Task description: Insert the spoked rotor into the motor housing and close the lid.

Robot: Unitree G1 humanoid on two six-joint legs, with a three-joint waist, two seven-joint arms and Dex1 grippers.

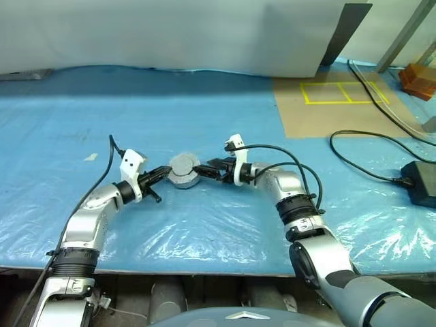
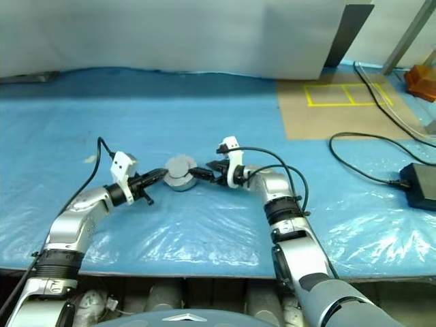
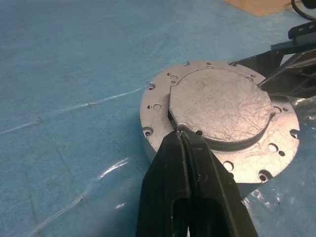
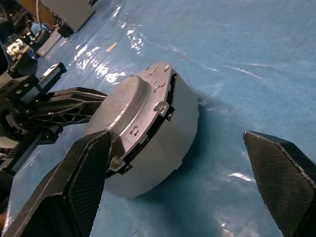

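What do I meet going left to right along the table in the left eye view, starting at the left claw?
Left claw → lid on the motor housing → right claw → black power brick.

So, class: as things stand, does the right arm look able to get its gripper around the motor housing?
Probably yes: the right gripper stands wide open right at the motor housing, which lies in front of its fingertips; the left gripper is shut at the far rim.

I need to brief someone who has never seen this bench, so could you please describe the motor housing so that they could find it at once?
Start from the blue plastic-covered table and follow the robot's two arms to where they meet near its middle. Between the left claw and the right claw stands the motor housing, a short round grey metal cylinder. The lid sits on top, and it is metal too.
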